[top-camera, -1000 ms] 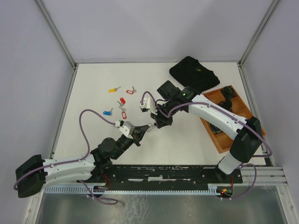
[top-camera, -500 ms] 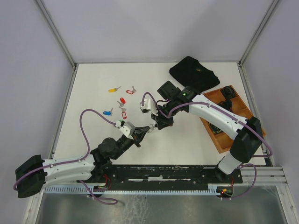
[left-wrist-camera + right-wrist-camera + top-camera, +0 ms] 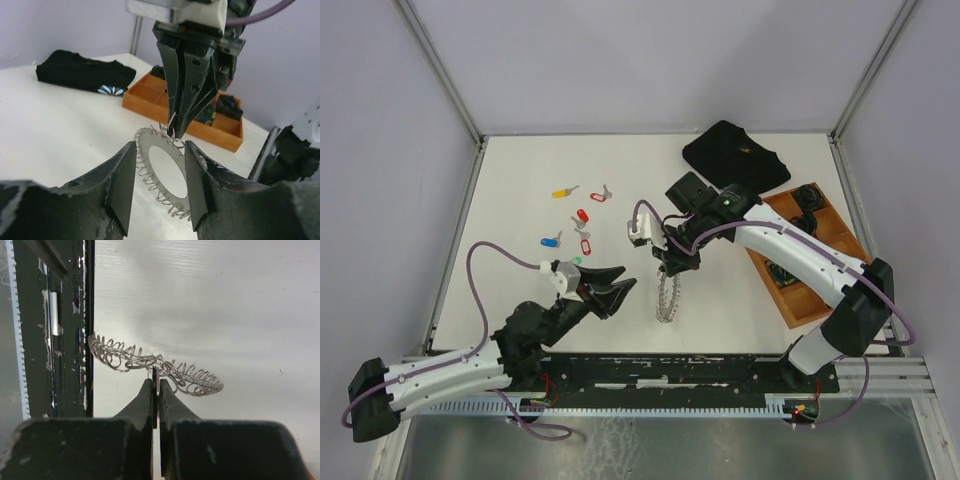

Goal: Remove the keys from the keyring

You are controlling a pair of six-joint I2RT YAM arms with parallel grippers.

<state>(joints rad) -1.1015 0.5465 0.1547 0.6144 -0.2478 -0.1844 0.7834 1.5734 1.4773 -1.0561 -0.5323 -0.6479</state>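
Note:
The keyring [image 3: 667, 298], a silvery ring fringed with small wire loops, hangs from my right gripper [image 3: 672, 265] above the table. The right gripper is shut on one small loop at the ring's top edge; this shows in the right wrist view [image 3: 156, 385], with the keyring [image 3: 155, 362] just past the tips. My left gripper [image 3: 623, 282] is open and empty, to the left of the ring and apart from it. In the left wrist view the keyring [image 3: 143, 142] hangs between and beyond my open fingers. Loose keys lie at the left: yellow [image 3: 560, 192], red [image 3: 582, 216], blue [image 3: 551, 241].
A black folded garment [image 3: 735, 155] lies at the back right. A wooden tray [image 3: 798, 305] with black coiled items stands along the right edge. Another red tag key [image 3: 585, 245] and a grey key [image 3: 603, 193] lie among the loose keys.
My left gripper has opened and drawn back to the left, away from the ring. The keyring now hangs free from my right gripper, which shifted slightly right.

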